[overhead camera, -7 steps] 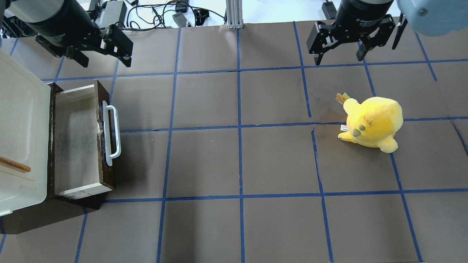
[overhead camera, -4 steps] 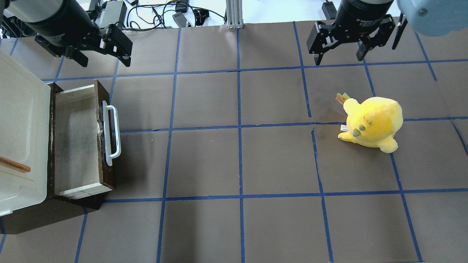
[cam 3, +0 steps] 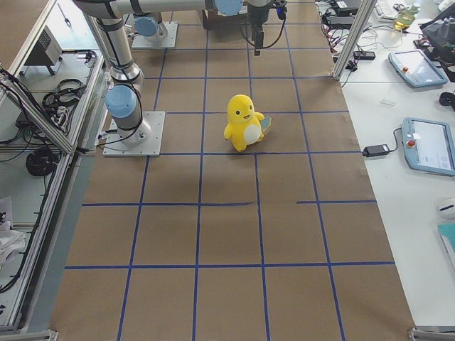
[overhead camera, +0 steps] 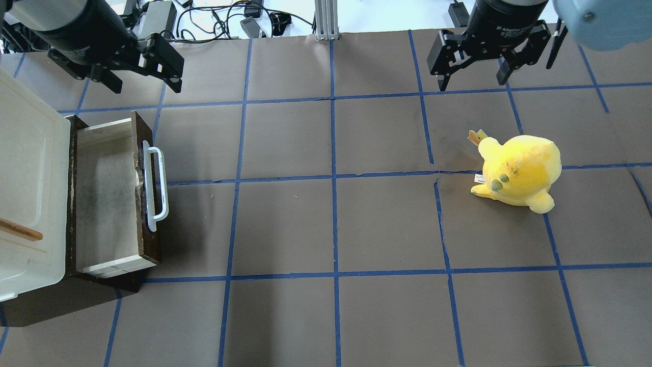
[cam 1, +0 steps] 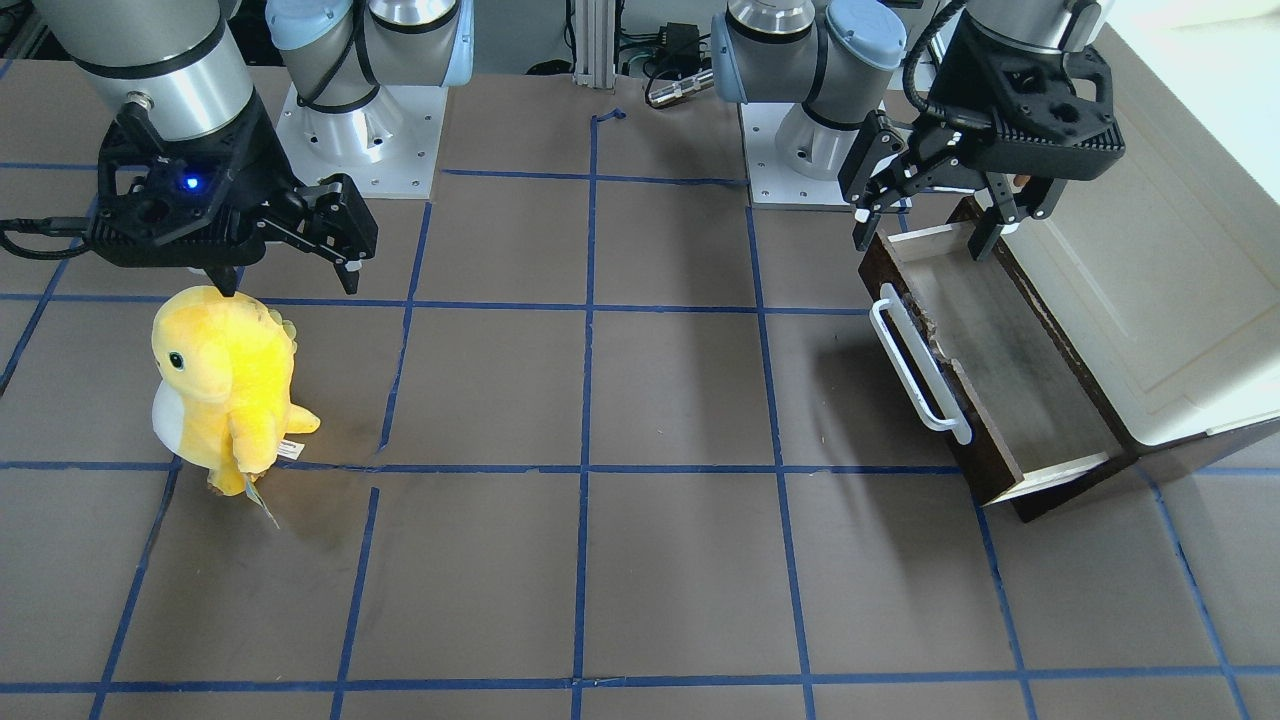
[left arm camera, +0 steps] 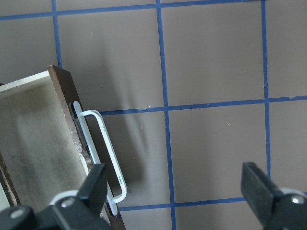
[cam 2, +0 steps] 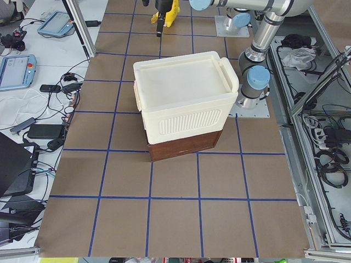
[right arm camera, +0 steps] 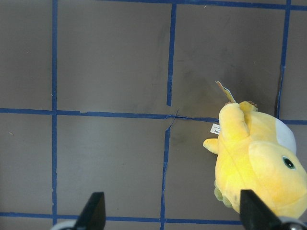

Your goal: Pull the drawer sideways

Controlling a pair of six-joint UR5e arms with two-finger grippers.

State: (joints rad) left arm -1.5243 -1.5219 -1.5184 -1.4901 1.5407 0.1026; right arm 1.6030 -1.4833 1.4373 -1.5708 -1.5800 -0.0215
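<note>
The dark brown drawer (overhead camera: 107, 196) stands pulled out from under the cream cabinet (overhead camera: 25, 178), its pale wood inside showing and its white loop handle (overhead camera: 155, 186) facing the table's middle. It also shows in the front view (cam 1: 985, 370) and the left wrist view (left arm camera: 43, 143). My left gripper (overhead camera: 142, 84) is open and empty, high above the drawer's far end, clear of the handle (cam 1: 915, 365). My right gripper (overhead camera: 473, 79) is open and empty at the far right.
A yellow plush toy (overhead camera: 519, 171) stands on the right half of the brown table, below the right gripper; it shows in the front view (cam 1: 225, 385) and right wrist view (right arm camera: 256, 158). Blue tape lines grid the table. Cables lie beyond the far edge.
The left gripper has not moved. The drawer, the toy and the right arm have not moved.
</note>
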